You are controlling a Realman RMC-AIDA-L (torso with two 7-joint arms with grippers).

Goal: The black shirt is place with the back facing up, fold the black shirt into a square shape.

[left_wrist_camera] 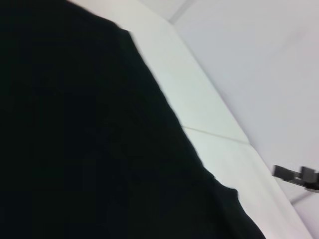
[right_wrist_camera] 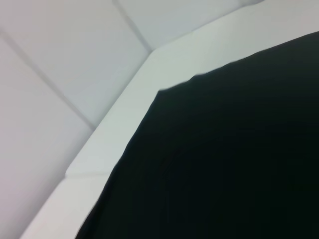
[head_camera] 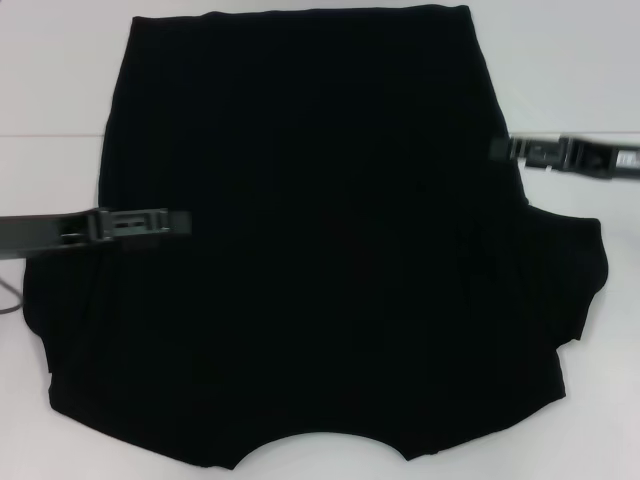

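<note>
The black shirt [head_camera: 330,240] lies flat on the white table [head_camera: 50,80], filling mid-frame, neckline at the lower edge. The left end effector [head_camera: 175,220] reaches over the shirt's left edge; the right end effector [head_camera: 505,150] meets the right edge. We cannot tell either one's opening. We judge matched side grips keep folds square; bare table flanks both sides.

I note a flat white table surface [head_camera: 60,90] with a thin seam line, and a grey cable [head_camera: 8,298] at its left edge.
</note>
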